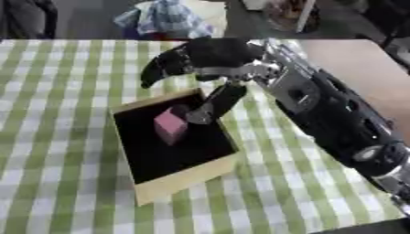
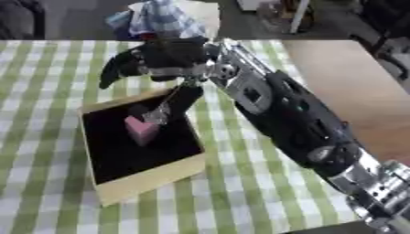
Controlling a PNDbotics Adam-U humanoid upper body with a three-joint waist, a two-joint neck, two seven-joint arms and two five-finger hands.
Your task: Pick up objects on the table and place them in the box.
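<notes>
Left eye view shows the robot's right hand (image 1: pixel 210 58) coming in from the right side and hanging over the far edge of the box (image 1: pixel 184 178). The box is tan outside and black inside, and it sits on a green and white checked cloth (image 1: pixel 56 137). A pink block (image 1: pixel 169 126) is down inside the box, near the middle, standing a bit tilted. The thumb (image 1: pixel 216 104) points down into the box and its tip is right beside the block, maybe touching it; I cannot tell for sure. The other fingers curve out to the left, spread apart, and hold nothing. So the block sits just below the hand and a little toward the near side. The hand looks like it is letting go, not holding on. Only this arm is in sight; the left hand does not show, so the right hand is the near one.
</notes>
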